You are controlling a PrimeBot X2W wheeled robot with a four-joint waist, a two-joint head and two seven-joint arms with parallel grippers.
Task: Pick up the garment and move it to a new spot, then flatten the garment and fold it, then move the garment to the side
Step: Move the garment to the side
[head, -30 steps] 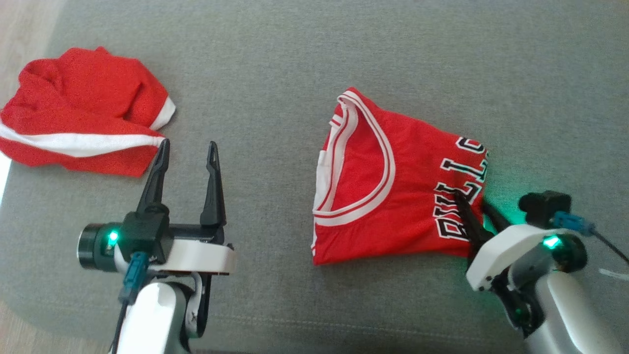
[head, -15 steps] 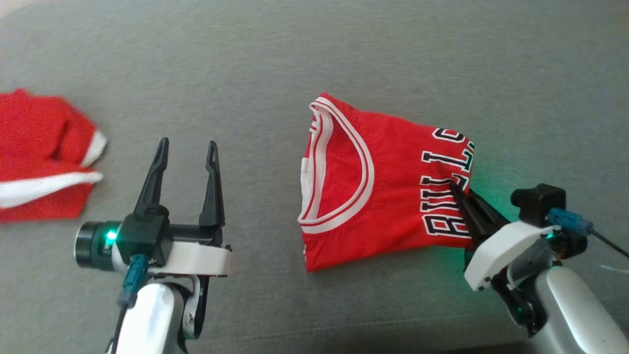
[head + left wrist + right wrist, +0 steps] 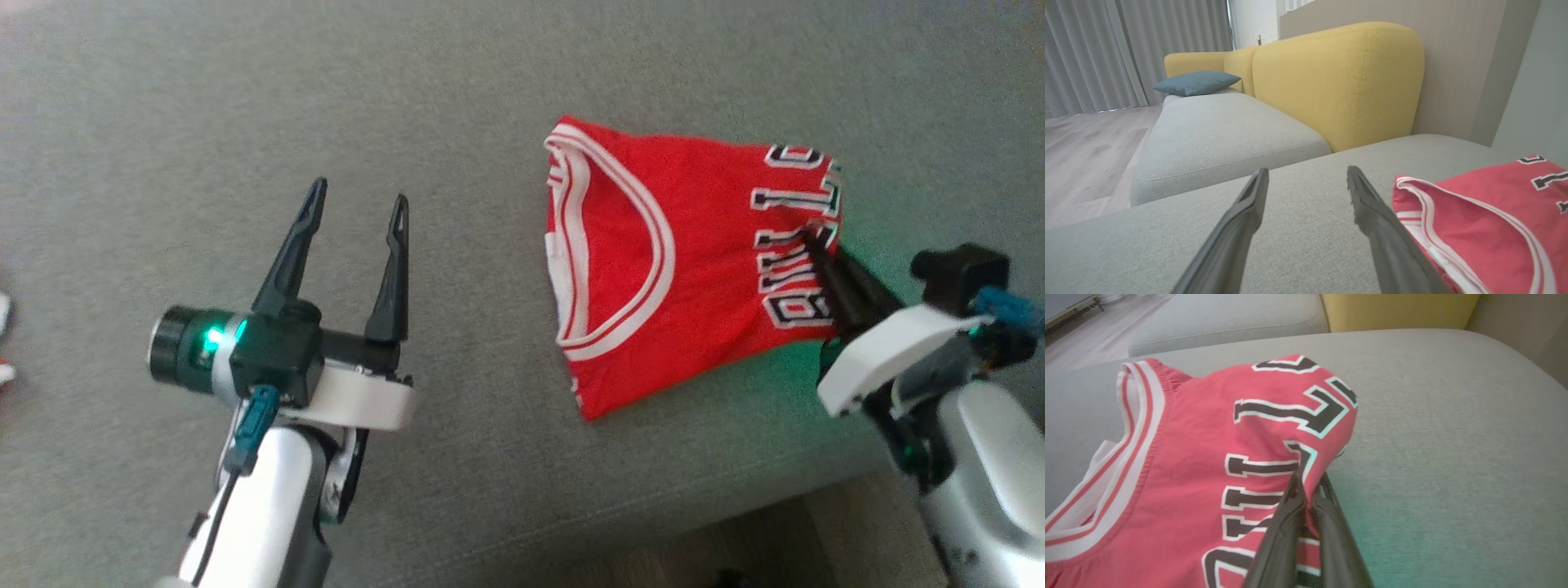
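Grey fabric sofa seat (image 3: pixel 457 98), yellow backrest (image 3: pixel 1339 81) behind; R tool (image 3: pixel 810 238) pinching red jersey (image 3: pixel 702 245), L tool (image 3: pixel 357 194) apart

- The garment (image 3: pixel 653 261) lies on the sofa seat (image 3: pixel 457 98).
- Left pincer (image 3: pixel 358 192): left of the garment, apart from it.
- Right pincer (image 3: pixel 807 238): on the garment's right edge.
- Backrest (image 3: pixel 1339 81): behind the garment.

garment (image 3: pixel 702 245): red jersey, white trim, black lettering | folded | on grey cushion (image 3: pixel 326 98), lettered edge raised

Grey sofa seats (image 3: pixel 1229 134) meet yellow backrests (image 3: pixel 1339 77), a blue cushion (image 3: pixel 1196 81), curtains (image 3: pixel 1094 53) and wooden floor (image 3: pixel 1086 151).
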